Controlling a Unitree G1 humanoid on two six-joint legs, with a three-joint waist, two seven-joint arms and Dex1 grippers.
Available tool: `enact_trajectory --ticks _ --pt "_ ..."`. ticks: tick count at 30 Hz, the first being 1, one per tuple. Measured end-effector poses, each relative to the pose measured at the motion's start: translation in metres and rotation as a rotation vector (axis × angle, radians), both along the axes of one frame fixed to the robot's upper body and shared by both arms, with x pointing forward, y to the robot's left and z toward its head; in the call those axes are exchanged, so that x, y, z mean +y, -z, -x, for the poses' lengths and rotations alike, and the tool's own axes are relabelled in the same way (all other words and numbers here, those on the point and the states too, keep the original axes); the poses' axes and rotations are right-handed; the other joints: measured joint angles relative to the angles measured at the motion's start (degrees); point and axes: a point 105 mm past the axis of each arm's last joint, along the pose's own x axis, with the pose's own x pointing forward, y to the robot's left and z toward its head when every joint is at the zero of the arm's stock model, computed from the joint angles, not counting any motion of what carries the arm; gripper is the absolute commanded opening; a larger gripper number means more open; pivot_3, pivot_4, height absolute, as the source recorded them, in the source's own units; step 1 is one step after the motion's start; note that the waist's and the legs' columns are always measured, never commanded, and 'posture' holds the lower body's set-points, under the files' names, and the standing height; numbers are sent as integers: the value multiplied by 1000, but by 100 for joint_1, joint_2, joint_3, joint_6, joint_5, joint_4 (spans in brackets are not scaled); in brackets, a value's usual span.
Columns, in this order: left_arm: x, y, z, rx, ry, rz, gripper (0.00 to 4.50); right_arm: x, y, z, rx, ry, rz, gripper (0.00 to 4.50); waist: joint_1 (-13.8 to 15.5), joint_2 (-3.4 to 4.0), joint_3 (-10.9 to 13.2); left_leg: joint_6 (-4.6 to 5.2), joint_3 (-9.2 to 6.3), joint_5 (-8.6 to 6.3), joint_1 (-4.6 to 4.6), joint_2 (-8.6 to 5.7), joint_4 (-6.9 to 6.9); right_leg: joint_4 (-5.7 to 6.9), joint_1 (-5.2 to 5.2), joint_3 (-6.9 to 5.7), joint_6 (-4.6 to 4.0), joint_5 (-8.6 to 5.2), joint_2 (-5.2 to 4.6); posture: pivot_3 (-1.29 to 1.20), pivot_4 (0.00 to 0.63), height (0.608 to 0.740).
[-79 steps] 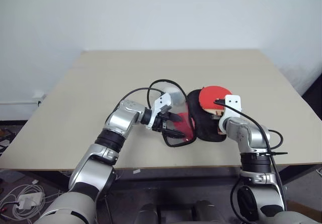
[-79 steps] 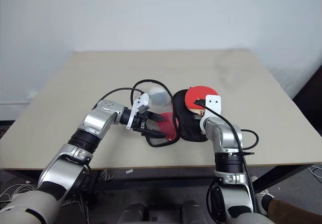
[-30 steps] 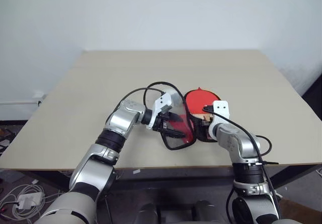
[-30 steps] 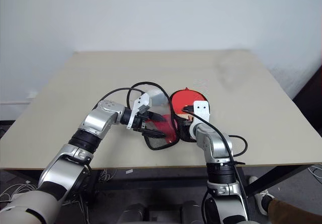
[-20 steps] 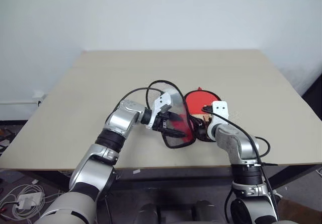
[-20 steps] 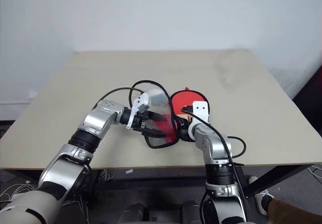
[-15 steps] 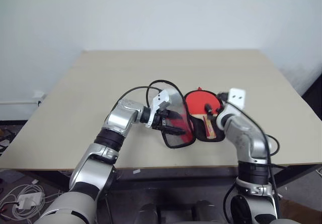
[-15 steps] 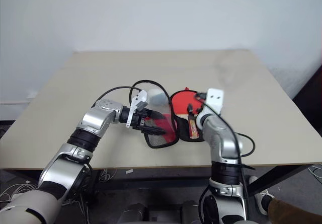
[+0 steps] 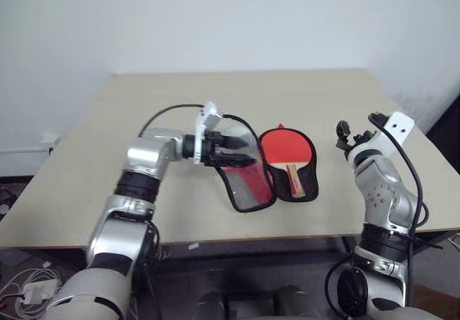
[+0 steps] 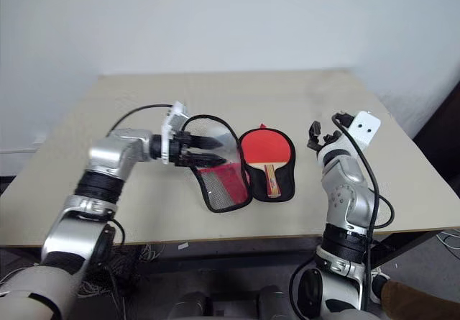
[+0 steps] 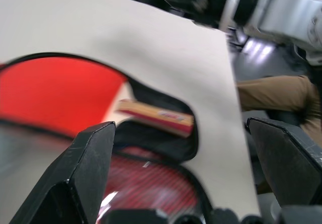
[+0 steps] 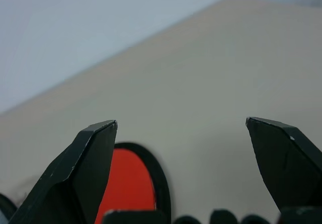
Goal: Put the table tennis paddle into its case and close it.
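The case [image 9: 310, 192] lies opened flat on the table. The table tennis paddle [image 9: 286, 147] rests face up in its black right half, wooden handle [image 9: 295, 180] pointing to the table's front edge. The flap [image 9: 251, 189], with red panel and mesh, spreads to the left. My left gripper [image 9: 243, 151] hovers open over the flap's upper clear part, pointing toward the paddle [image 11: 55, 98]; whether it touches the flap I cannot tell. My right gripper [image 9: 345, 134] is open and empty, raised to the right of the case, with the paddle [image 12: 128, 183] to its left.
The beige table [image 9: 144, 212] has bare room all around the case. Its front edge [image 9: 215, 237] runs close below the case. A white wall stands behind. A person's trouser leg [image 11: 271, 93] shows beyond the table's edge.
My right gripper has opened, let go of the paddle and risen away to the right. The paddle now lies in the case. My left gripper has lifted and drawn back to the left.
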Motion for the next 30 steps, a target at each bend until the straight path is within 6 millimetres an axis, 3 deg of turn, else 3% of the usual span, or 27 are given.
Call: enact_trajectory --ticks 5,10,13,16,21,30 --pt "53 0 -7 -46 -132 -144 4500 15 5 -4 15 -51 17 4454 -14 1 0 -1 -1 0 0 0 0 0 1 -2 -1 1 -1 0 0 740" --pt "120 20 -13 -9 -324 -302 4500 27 1 -5 -8 -111 47 4454 -14 1 1 -1 -2 0 0 0 -4 -1 -2 -3 3 -2 0 0 0 740" --pt "132 39 -11 -6 -322 -421 4500 34 1 -7 -14 -135 55 4454 39 -3 0 -2 -2 1 -3 0 1 -1 1 -6 4 -2 -1 0 0 740" --pt "121 54 -10 -10 -261 -461 4500 35 2 -8 -11 -140 57 4454 105 -3 0 -3 0 1 -4 0 5 0 3 -6 3 -2 -2 0 0 740" --pt "69 81 -12 14 -153 -392 4500 35 -3 -9 -37 -136 64 4454 116 -7 0 -3 -1 1 -7 0 9 2 1 -6 2 -1 -2 0 0 740" --pt "-2 99 -23 -91 -79 -345 4500 27 -12 -8 -92 -101 65 4454 111 -7 0 -2 -1 1 -8 -3 12 1 4 -5 -4 3 -2 0 0 740"
